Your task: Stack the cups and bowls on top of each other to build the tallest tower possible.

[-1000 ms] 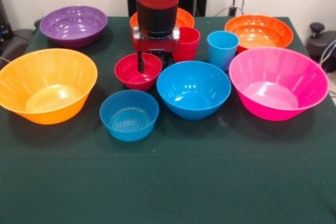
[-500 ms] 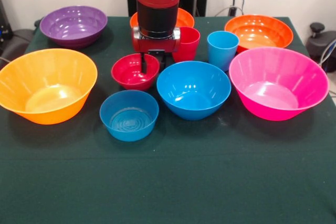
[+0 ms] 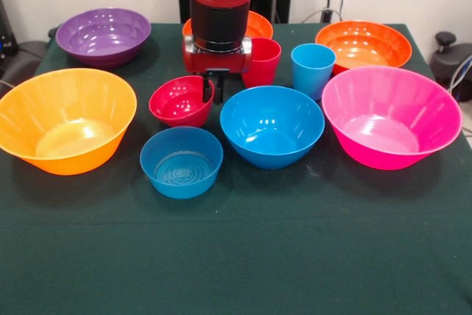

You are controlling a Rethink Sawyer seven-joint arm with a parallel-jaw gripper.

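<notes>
My gripper (image 3: 212,88) is shut on the right rim of the small red bowl (image 3: 175,101), one finger inside it and one outside. That bowl hangs tilted just above the cloth. In front of it sits the small blue bowl (image 3: 181,161), and to the right of it the mid-sized blue bowl (image 3: 271,125). The red cup (image 3: 264,61) and the light blue cup (image 3: 312,69) stand upright behind the mid-sized blue bowl. No tower shows: nothing rests on anything else.
A large yellow-orange bowl (image 3: 65,119) fills the left side and a large pink bowl (image 3: 391,116) the right. At the back are a purple bowl (image 3: 103,35), an orange bowl (image 3: 259,26) partly behind the arm, and another orange bowl (image 3: 363,43).
The gripper has risen slightly and shifted left, taking the small red bowl with it. The bowl now tilts and sits higher. Nothing else has moved.
</notes>
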